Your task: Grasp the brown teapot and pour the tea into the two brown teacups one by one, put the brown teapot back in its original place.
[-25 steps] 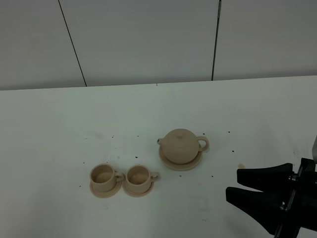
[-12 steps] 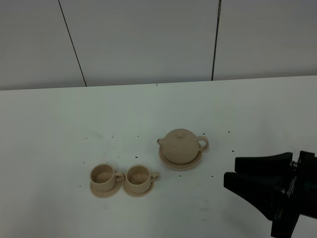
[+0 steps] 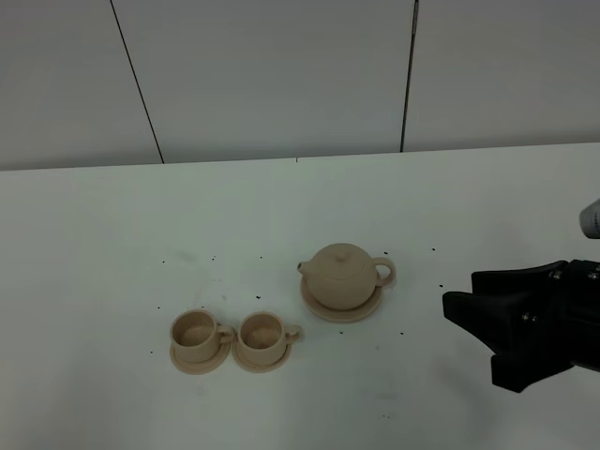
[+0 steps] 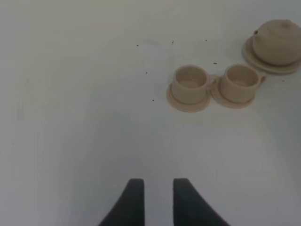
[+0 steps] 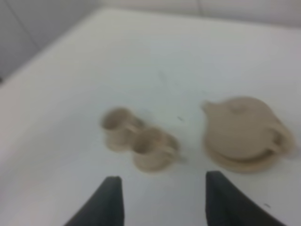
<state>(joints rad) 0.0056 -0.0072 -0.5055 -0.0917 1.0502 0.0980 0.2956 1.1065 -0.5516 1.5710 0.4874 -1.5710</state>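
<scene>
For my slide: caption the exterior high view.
Open right tool faces the brown teapot on its saucer; two brown teacups stand nearby.

Soft focus and cropped edges
The right wrist view is blurred: the brown teapot (image 5: 240, 127) and two brown teacups (image 5: 151, 147) show no fine detail. The right gripper (image 3: 459, 289) runs off the exterior frame, the left gripper (image 4: 158, 182) shows only fingertips, and the dark specks (image 3: 212, 258) on the table (image 3: 94, 234) are too small to identify

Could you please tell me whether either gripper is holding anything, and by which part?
Nothing is held: the right gripper stands open, clear of the brown teapot on its saucer, and the left gripper is empty.
</scene>
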